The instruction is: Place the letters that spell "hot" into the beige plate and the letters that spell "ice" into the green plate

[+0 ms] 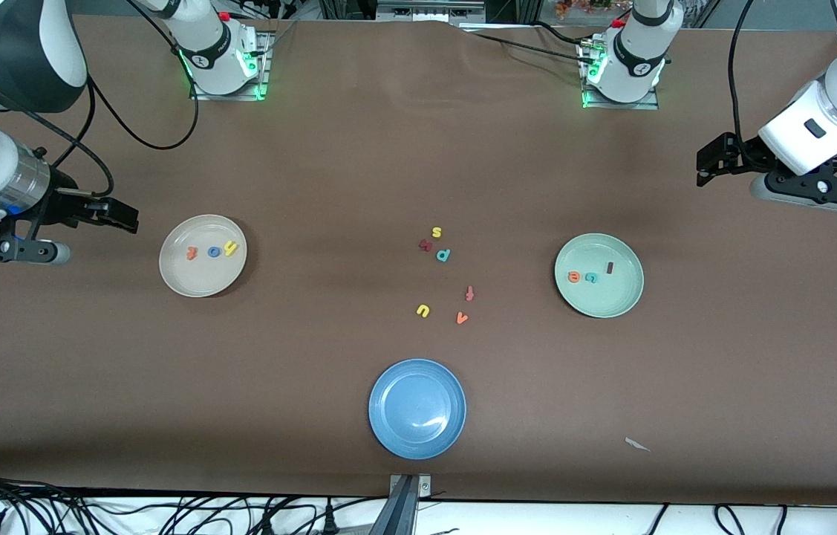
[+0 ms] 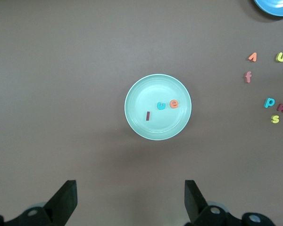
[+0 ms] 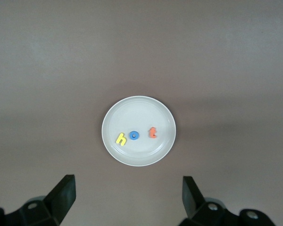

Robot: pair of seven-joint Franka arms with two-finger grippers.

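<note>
The beige plate lies toward the right arm's end of the table. In it sit the orange t, blue o and yellow h. The green plate lies toward the left arm's end and holds the orange e, teal c and maroon i. My right gripper hangs open and empty over bare table beside the beige plate. My left gripper hangs open and empty over the table beside the green plate.
A blue plate lies near the front edge. Loose letters lie mid-table: yellow s, a maroon letter, teal p, orange-red f, yellow u, orange v. A paper scrap lies near the front.
</note>
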